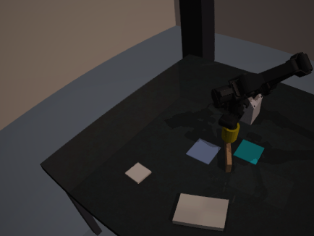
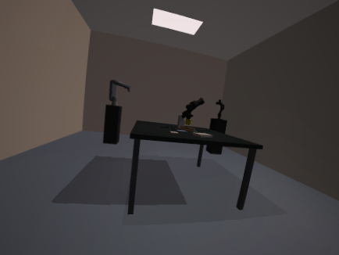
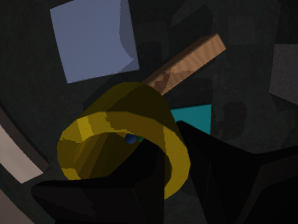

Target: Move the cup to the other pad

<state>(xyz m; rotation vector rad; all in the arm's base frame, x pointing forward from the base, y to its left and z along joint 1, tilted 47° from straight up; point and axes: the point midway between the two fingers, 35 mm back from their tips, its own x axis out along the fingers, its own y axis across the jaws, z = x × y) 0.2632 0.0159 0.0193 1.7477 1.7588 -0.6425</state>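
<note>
My gripper (image 1: 229,124) (image 3: 169,128) is shut on the rim of a yellow cup (image 1: 230,133) (image 3: 120,143) and holds it upright in the air. The cup hangs above the gap between the lavender pad (image 1: 203,150) (image 3: 95,32) and the teal pad (image 1: 248,151) (image 3: 196,117), over a brown wooden bar (image 1: 228,157) (image 3: 189,63). Something blue shows inside the cup in the wrist view; the marbles are otherwise too dark to make out. In the exterior view the cup (image 2: 188,121) is a small yellow spot under the arm.
A small beige tile (image 1: 138,172) and a larger beige slab (image 1: 201,211) lie toward the table's front edge. A white block (image 1: 253,110) stands behind the arm. A dark pillar (image 1: 197,27) rises at the table's back.
</note>
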